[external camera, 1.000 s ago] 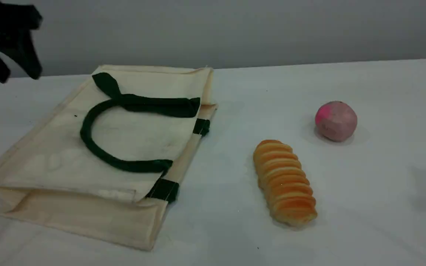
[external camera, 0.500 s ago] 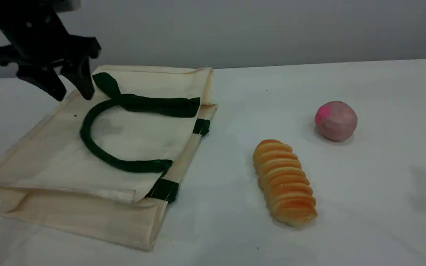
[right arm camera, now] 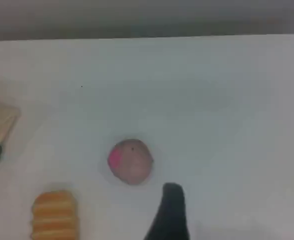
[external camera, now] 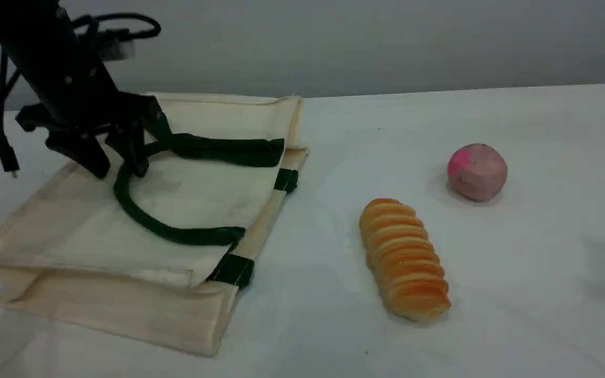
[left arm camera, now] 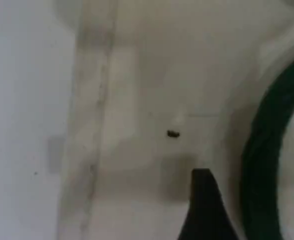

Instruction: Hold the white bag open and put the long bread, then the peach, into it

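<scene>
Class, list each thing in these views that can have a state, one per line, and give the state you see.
white bag: lying flat on the table, mouth closed, nothing in it.
green handle: lying looped on the bag's upper face.
long bread: lying on the table, outside the bag.
peach: resting on the table, apart from the bread.
left gripper: open, fingers astride the handle, gripping nothing.
right gripper: open, empty, above the table near the peach.

I can read no writing, label, brand or number anywhere here. The white bag (external camera: pixel 187 194) under my left pincer (external camera: pixel 116 160) shows only plain canvas, with one small dark speck (left arm camera: pixel 172 133) that is no letter. The long bread (external camera: pixel 405 258) and the peach (external camera: pixel 477 171) carry no marks either.
</scene>
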Available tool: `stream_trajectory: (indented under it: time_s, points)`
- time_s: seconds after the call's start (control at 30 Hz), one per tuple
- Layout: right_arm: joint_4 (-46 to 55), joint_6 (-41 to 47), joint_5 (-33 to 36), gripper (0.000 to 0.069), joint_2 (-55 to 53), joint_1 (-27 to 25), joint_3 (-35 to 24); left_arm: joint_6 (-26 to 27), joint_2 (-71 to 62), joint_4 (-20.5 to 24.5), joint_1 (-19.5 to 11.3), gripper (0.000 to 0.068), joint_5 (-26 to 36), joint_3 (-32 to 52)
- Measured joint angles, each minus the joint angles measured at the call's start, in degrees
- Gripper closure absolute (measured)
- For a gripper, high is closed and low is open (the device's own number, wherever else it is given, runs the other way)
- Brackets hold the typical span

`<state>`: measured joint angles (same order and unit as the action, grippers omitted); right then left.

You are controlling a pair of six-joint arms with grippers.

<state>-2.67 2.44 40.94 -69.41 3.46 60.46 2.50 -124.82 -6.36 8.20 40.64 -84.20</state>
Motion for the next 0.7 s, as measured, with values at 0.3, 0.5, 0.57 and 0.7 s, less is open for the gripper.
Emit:
stream_trajectory:
  time_s: [0.3,0.5,0.57,0.7]
  points:
    - [0.00,0.00,0.00,0.0106,0.00,0.00,0.00,-0.05,-1.19,-1.44,0.00,0.0263,-1.36,0.00]
    - [0.00,0.00,0.05,0.0106,0.00,0.00,0.00,0.01,-2.37,-1.38,0.00,0.0356,-1.52,0.00]
    - [0.00,0.00,0.27,0.0106,0.00,0.00,0.00,0.21,-3.08,-1.38,0.00,0.0410,-1.20,0.00]
    - [0.00,0.00,0.44,0.0106,0.00,0.00,0.00,3.12,-3.73,-1.32,0.00,0.0523,-0.81,0.00]
